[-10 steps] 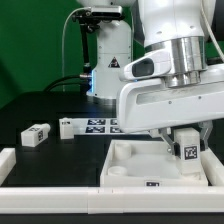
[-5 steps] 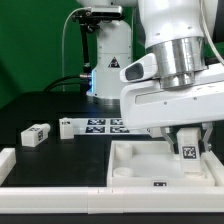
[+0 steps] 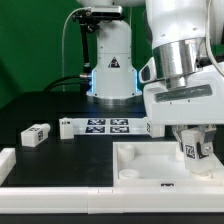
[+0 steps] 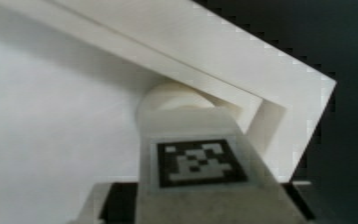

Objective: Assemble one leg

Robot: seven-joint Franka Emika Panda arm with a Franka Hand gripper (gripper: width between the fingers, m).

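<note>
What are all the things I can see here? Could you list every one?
Held leg: one, white with a black-and-white tag, at the tabletop's corner on the exterior view's right.
Loose leg: one, white, tagged, on the table at the exterior view's left.
Small tagged pieces: two, white, beside the marker board's ends.
Tabletop: one, white, front right, corner sockets.
Marker board: one, white, several tags, middle of the table.
Rail: one, white, along the front edge.
Table: one, black.
Robot base: one, white, blue glow, at the back.
Gripper: one, white, shut on the held leg.
</note>
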